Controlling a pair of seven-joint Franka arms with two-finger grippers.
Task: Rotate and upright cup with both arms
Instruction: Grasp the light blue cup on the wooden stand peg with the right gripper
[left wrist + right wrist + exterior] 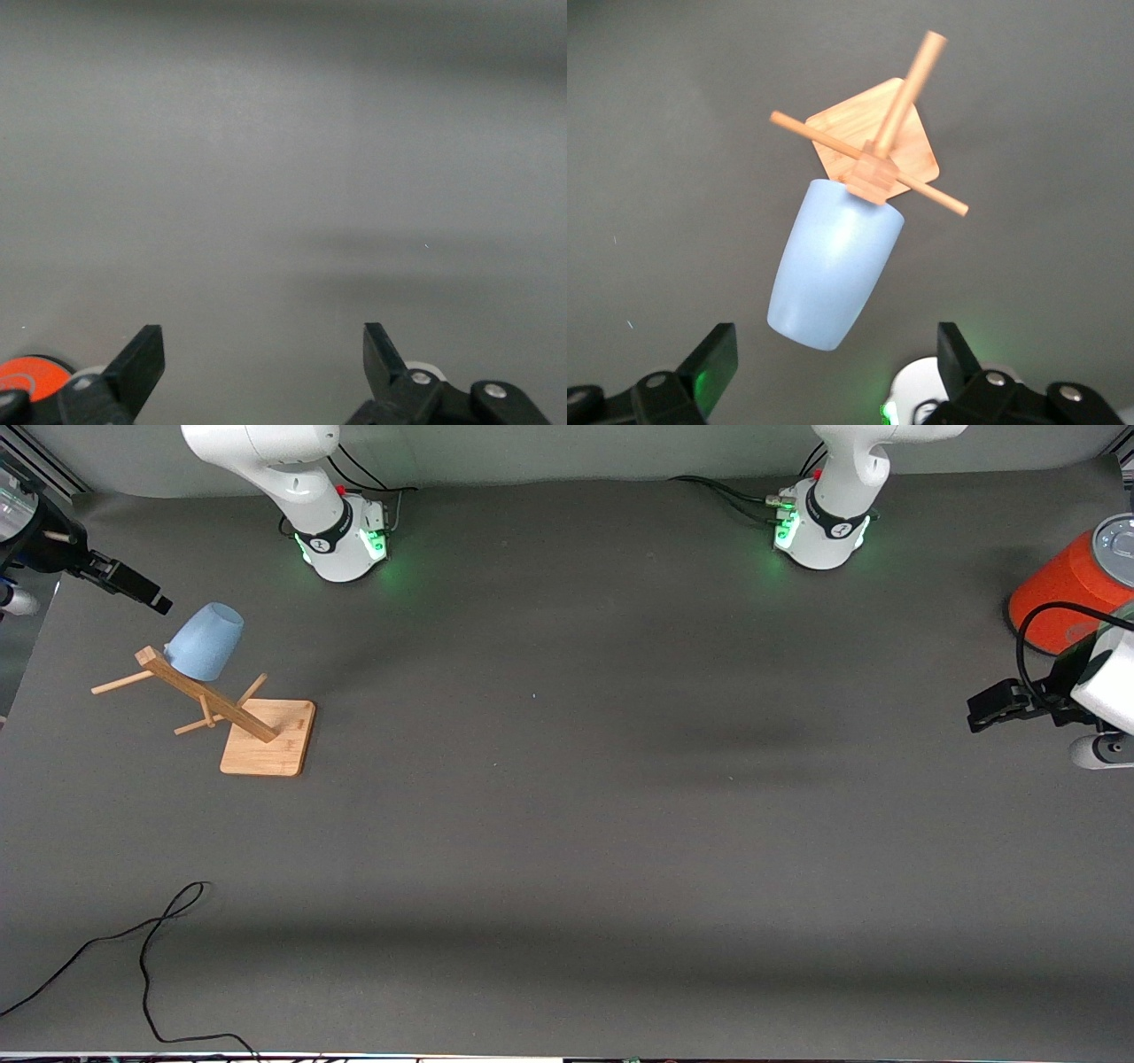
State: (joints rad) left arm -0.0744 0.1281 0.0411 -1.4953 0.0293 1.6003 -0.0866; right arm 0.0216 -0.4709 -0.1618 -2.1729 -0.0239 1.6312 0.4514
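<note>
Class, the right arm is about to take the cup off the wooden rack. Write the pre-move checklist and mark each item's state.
1. Cup hangs mouth-down on a peg of the wooden rack: ok.
2. Right gripper open: ok.
3. Right gripper above the cup: ok.
4. Left gripper open, waiting beside the orange-red cylinder: ok.
5. Black cable lies apart from the rack: ok.

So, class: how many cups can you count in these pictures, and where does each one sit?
1. The light-blue cup hangs upside down on the wooden rack, toward the right arm's end of the table. None seems hidden.
</note>
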